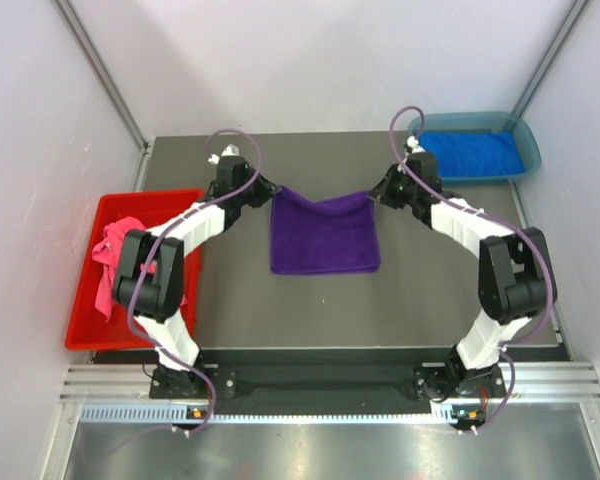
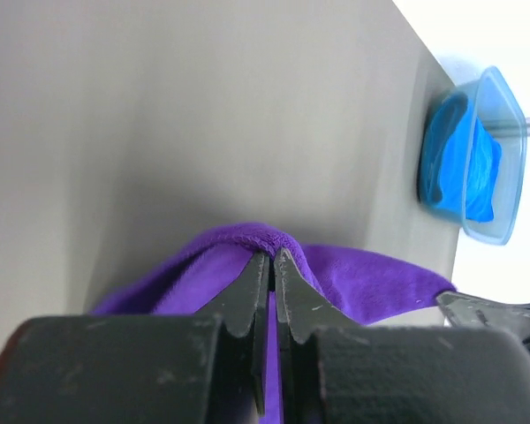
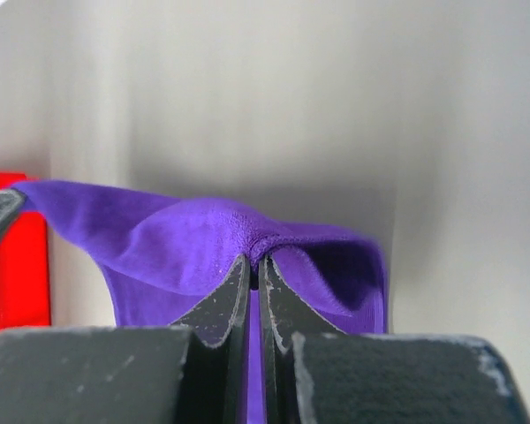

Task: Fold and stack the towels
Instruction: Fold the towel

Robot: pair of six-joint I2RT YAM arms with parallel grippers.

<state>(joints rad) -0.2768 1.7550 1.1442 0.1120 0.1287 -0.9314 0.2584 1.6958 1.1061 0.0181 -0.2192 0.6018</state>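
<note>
Tabletop (image 1: 240, 310), dark grey, is seen across the middle of the top view. A red bin (image 1: 80, 340) is set at its left edge and a teal tray (image 1: 525, 135) at the upper right.

The purple towel (image 1: 325, 235) is spread at the centre of the frame. Its near part is laid flat, while its far edge is lifted at both corners and sags between them. A royal blue towel (image 1: 470, 155) is folded inside the tray, and a pink towel (image 1: 110, 260) is heaped loosely in the bin.

The left gripper (image 1: 273, 190) is placed at the towel's upper left corner and the right gripper (image 1: 373, 195) at its upper right. In each wrist view the fingers are seen pressed together, with a ridge of purple cloth pinched between the tips.

The step in hand is judged to be the first fold, with the far edge to be brought over onto the near one. For a clean fold:

- Both corners should be carried at equal height and equal pace toward the bottom of the frame.
- The span between them should be drawn a little tauter, so that the sag is not laid down as a crease.
- The lifted corners should be lowered squarely onto the near corners.
- The pinch should be let go only once the cloth is resting flat.
</note>
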